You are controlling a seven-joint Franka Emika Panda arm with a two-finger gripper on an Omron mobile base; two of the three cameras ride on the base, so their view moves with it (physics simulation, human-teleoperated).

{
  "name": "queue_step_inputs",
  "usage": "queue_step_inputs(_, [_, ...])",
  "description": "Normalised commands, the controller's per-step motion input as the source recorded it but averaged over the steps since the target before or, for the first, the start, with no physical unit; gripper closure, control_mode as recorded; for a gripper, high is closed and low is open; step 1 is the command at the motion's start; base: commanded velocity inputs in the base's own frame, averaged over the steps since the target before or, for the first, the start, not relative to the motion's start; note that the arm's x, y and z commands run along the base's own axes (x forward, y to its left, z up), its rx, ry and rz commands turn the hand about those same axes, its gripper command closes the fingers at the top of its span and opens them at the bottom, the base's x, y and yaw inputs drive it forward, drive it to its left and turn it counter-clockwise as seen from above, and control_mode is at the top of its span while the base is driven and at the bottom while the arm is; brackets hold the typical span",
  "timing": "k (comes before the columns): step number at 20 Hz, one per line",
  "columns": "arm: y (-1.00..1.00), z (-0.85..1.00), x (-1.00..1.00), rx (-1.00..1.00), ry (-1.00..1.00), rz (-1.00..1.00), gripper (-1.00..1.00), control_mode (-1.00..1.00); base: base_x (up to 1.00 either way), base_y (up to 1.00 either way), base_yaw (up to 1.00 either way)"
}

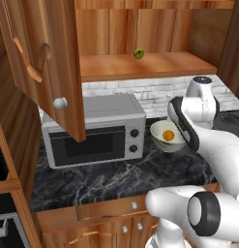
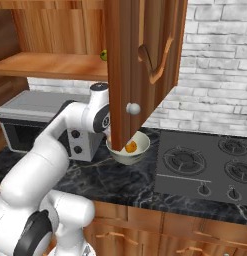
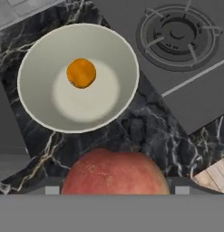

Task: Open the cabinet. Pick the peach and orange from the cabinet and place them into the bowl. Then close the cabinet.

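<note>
— Where is the fruit?
— The orange lies in the bowl on the dark marble counter, right of the microwave. My jaws pinch the peach above the counter.
— The cabinet?
— Both doors open, a green-yellow fruit on its shelf.

We see a dark marbled stone bench carrying a grey boxy microwave, a round cream-green bowl and a black gas stove.
</note>
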Motion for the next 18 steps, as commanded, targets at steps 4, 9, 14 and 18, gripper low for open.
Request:
queue_step_inputs(4, [0.0, -0.09, 0.41, 0.0, -0.06, 0.0, 1.0, -1.0, 0.0, 0.0, 0.0])
queue_step_inputs(9, [-0.05, -0.32, 0.69, -0.01, -0.03, 0.0, 1.0, -1.0, 0.0, 0.0, 0.0])
queue_step_inputs(14, [-0.24, -0.34, 0.68, -0.01, -0.05, 0.0, 1.0, -1.0, 0.0, 0.0, 0.0])
queue_step_inputs(18, [-0.31, -0.29, 0.42, 0.0, -0.04, 0.02, 1.0, -1.0, 0.0, 0.0, 0.0])
